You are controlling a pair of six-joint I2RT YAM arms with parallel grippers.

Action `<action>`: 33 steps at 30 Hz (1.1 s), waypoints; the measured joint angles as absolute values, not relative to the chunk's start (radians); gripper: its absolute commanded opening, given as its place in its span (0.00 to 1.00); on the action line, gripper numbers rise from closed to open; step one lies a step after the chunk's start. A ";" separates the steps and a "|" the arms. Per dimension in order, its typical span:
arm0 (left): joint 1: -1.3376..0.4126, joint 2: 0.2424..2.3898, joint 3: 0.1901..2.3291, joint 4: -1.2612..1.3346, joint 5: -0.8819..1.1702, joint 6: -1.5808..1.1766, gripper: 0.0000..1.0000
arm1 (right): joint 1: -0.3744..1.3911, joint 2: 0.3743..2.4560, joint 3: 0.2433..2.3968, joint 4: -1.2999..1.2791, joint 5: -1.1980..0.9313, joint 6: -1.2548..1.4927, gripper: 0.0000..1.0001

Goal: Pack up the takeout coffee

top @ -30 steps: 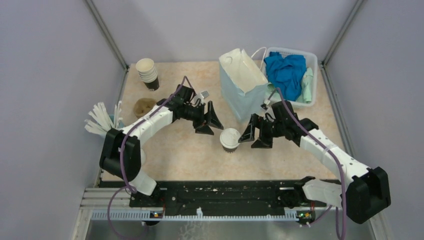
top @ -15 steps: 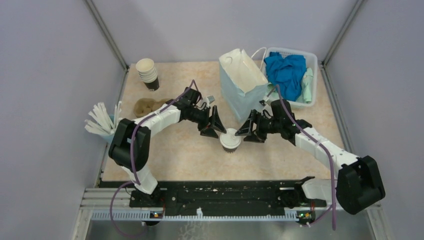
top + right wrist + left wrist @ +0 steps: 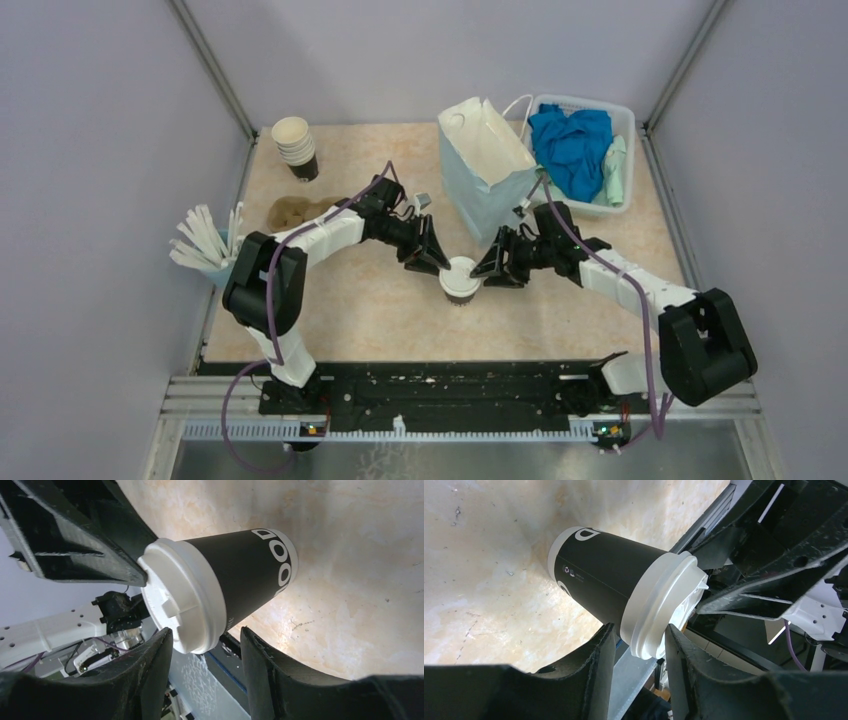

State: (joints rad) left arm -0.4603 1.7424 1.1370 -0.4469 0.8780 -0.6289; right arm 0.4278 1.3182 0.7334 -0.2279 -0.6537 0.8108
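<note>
Mid-table, between your two arms, the takeout coffee [image 3: 461,279], a small black paper cup under a round white plastic lid, stands upright on the mottled beige table [image 3: 380,320], just where it stood a second ago. The arms are what changed. Both have swung in from either side, and the left end effector [image 3: 432,257] and the right end effector [image 3: 492,266] now meet at the cup's lid, their jaws drawn in from a wide spread.

The right wrist view shows the lid rim between that end effector's fingers with room to spare on one side, so it reads as open and not yet gripping. The left wrist view shows the rim almost filling the gap between the fingers. You cannot tell from it whether they press the lid or only flank it.

The cup has not been lifted or moved. The pale paper carrier bag [image 3: 490,175] stands open-mouthed toward the far edge, right of centre, well apart from the cup. The approach looks finished and the grasp is in hand, but packing is not yet begun. With two end effectors crowding one light cup, a lopsided squeeze could tip it or pop the lid.
</note>
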 measured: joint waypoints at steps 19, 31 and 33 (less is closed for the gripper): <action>-0.445 1.557 1.099 -0.467 0.795 -0.668 0.49 | 0.297 1.255 0.691 -0.215 -0.766 0.810 0.47; -0.480 1.580 1.016 -0.429 0.791 -0.731 0.29 | 0.297 1.334 0.685 -0.206 -0.796 0.786 0.39; -0.484 1.580 1.016 -0.426 0.791 -0.731 0.28 | 0.297 1.338 0.685 -0.204 -0.800 0.785 0.39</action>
